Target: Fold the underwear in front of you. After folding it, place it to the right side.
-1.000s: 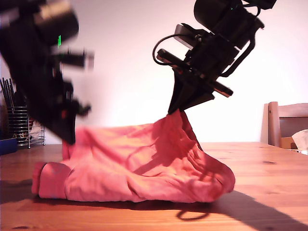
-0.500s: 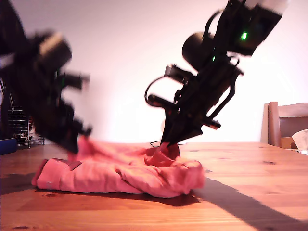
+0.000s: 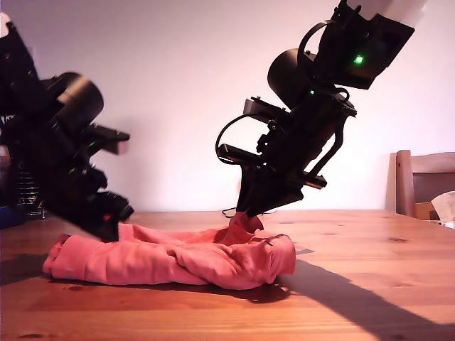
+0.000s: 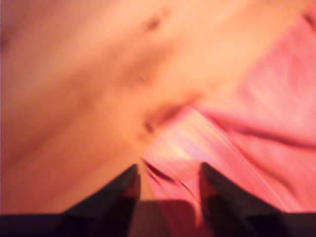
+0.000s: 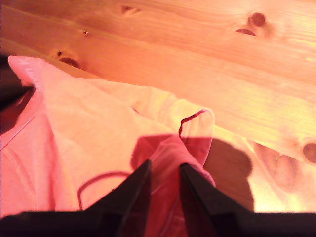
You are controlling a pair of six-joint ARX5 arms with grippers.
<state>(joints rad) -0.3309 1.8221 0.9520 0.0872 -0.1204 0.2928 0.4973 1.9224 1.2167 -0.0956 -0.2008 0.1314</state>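
Observation:
The coral underwear (image 3: 170, 261) lies bunched in a low folded heap on the wooden table (image 3: 370, 284), left of centre in the exterior view. My second gripper (image 3: 247, 215) comes down from the exterior view's upper right. It is shut on a small peak of the cloth at the heap's right end, and the second wrist view shows the underwear (image 5: 98, 148) pinched between its narrow jaws (image 5: 164, 170). My first gripper (image 3: 106, 226) is low at the heap's left end. In the blurred first wrist view its fingers (image 4: 168, 173) stand apart over the underwear's edge (image 4: 247, 138).
A wire rack (image 3: 28, 188) and a blue item (image 3: 11, 213) stand at the back on the exterior view's left. A wooden chair (image 3: 423, 181) is at the exterior view's right edge. Bare wooden table lies to the heap's right and in front of it.
Both grippers came down and carried the raised cloth over. The tall draped underwear is now a low folded heap, shorter on the exterior view's right. The first gripper's fingers now stand apart.

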